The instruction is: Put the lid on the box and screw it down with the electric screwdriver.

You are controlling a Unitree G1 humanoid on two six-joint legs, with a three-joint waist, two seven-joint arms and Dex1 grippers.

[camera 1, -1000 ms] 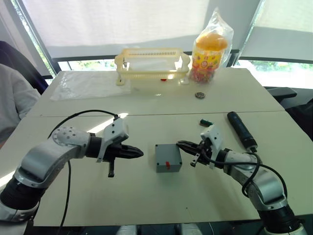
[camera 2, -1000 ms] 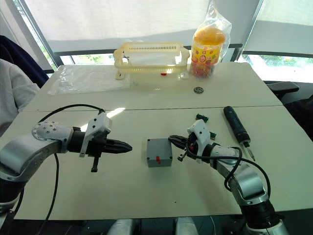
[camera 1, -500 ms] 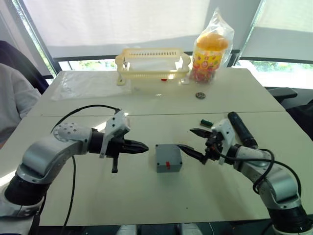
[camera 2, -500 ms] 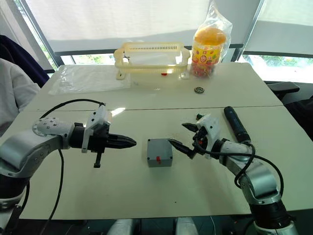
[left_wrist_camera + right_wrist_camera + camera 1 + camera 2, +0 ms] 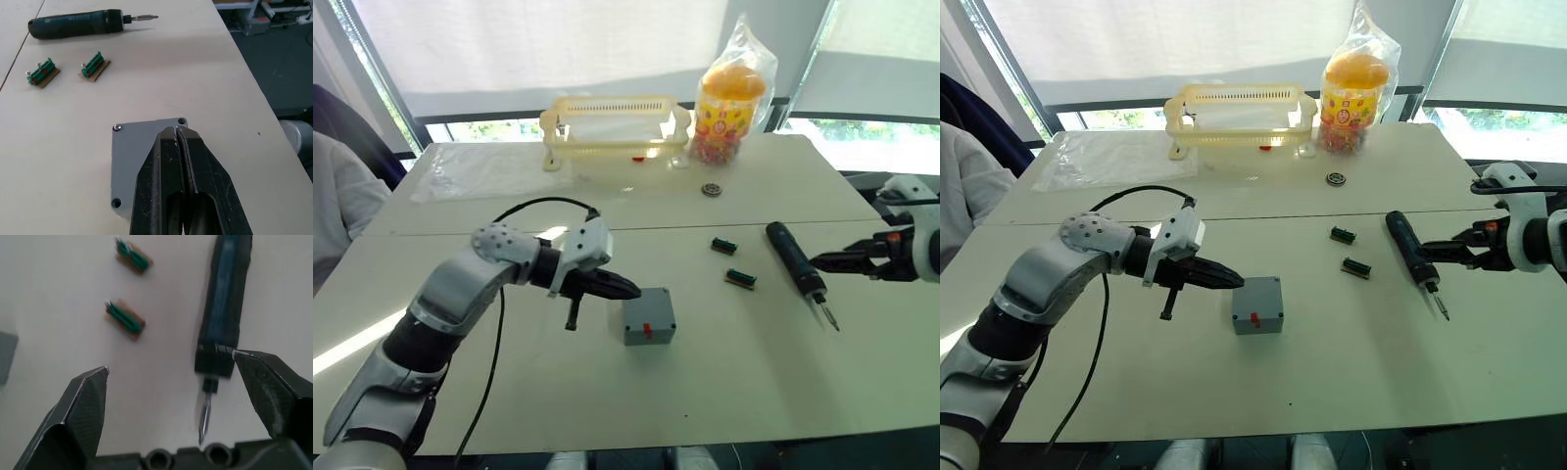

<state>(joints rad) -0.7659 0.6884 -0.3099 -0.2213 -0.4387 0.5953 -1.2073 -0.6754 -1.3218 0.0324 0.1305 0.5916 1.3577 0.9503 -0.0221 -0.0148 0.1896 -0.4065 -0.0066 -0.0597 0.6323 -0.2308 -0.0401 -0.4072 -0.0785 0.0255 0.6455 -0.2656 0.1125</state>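
The lid (image 5: 142, 147) sits on the box (image 5: 649, 317) near the middle of the worktop (image 5: 607, 392). The left tool (image 5: 179, 134), fingers pressed together, rests over the lid's edge. The right tool (image 5: 173, 382), fingers wide apart, hovers near the bit end of the electric screwdriver (image 5: 795, 260), which lies well apart from the box. Risks: closing near the bit could roll or tip the screwdriver; a left-tool nudge could shift the lid off its screw holes.

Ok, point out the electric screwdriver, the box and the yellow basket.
electric screwdriver (image 5: 1404, 245): right eye view, on the black barrel.
box (image 5: 647, 311): left eye view, on the grey top face.
yellow basket (image 5: 613, 102): left eye view, on the slotted rear rim.
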